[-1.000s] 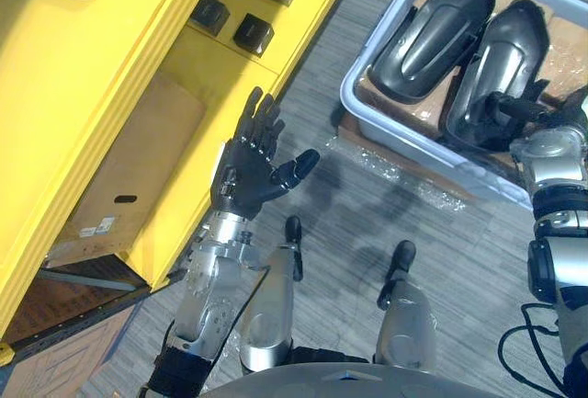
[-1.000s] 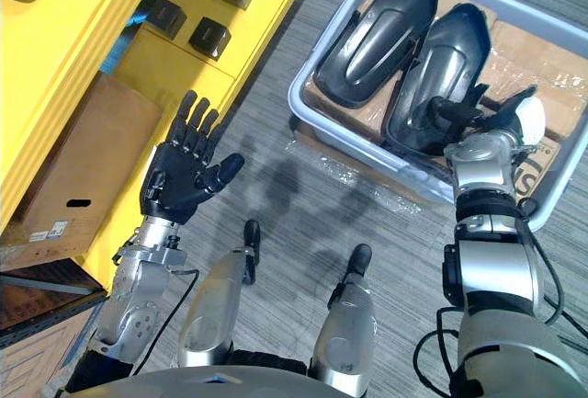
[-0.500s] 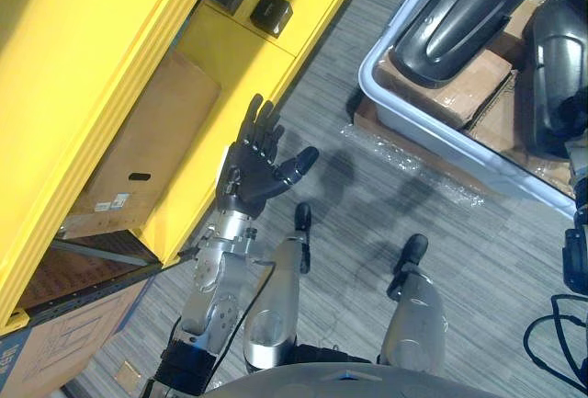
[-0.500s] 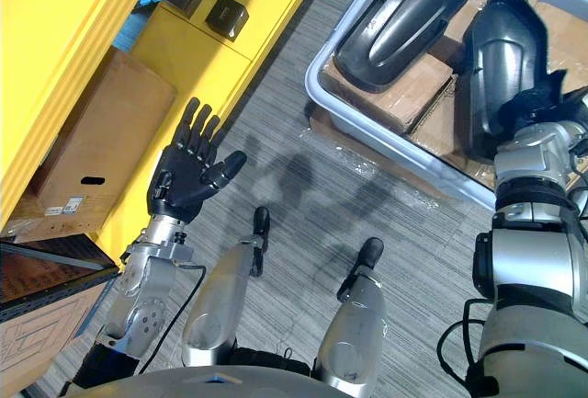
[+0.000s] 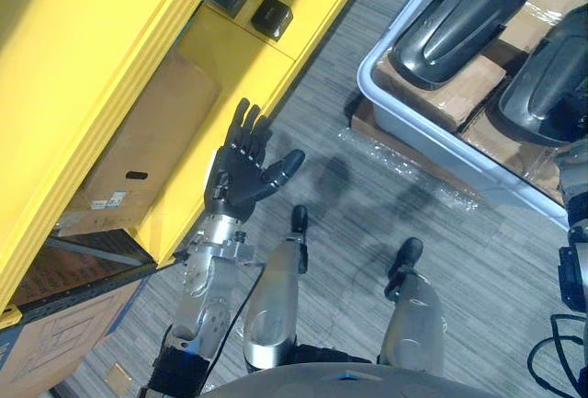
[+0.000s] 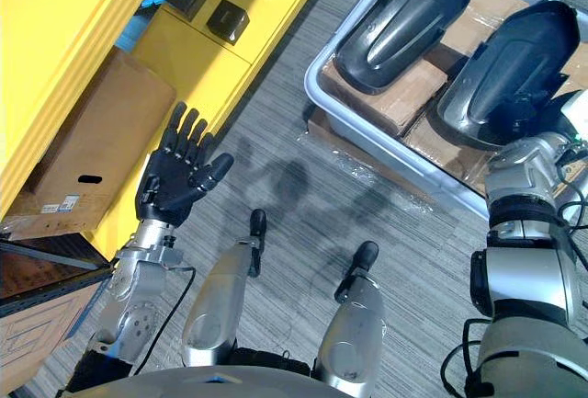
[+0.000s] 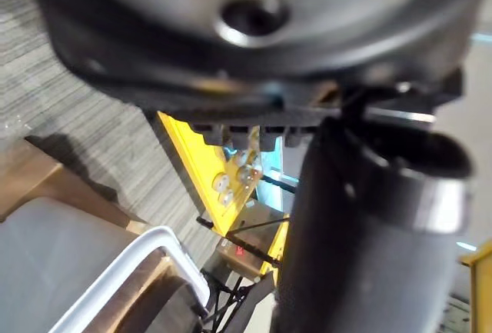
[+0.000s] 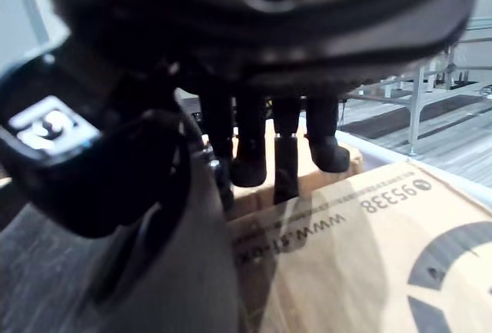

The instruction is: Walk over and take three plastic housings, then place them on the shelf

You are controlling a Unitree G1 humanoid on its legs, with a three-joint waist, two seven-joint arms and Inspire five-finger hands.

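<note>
Two dark grey plastic housings lie in a pale grey bin (image 6: 367, 131) at the upper right, resting on cardboard. The far housing (image 6: 404, 17) lies untouched. My right hand (image 6: 531, 115) reaches into the bin at the near end of the nearer housing (image 6: 510, 58). In the right wrist view its fingers (image 8: 250, 156) curl down over the edge of that dark housing (image 8: 177, 271), with the thumb on the other side. My left hand (image 6: 179, 173) is raised beside the yellow shelf (image 6: 92, 12), open and holding nothing.
Small black blocks (image 6: 225, 19) sit on the yellow shelf's lower level. A brown cardboard box (image 6: 83, 150) stands under the shelf at the left. Grey carpet lies between shelf and bin, with a crumpled clear wrap (image 6: 367, 173) by the bin's near edge.
My right hand's fingers have curled shut round the nearer housing's end, and that housing has swung to lie alongside the far one. The camera has shifted. The left hand stays open.
</note>
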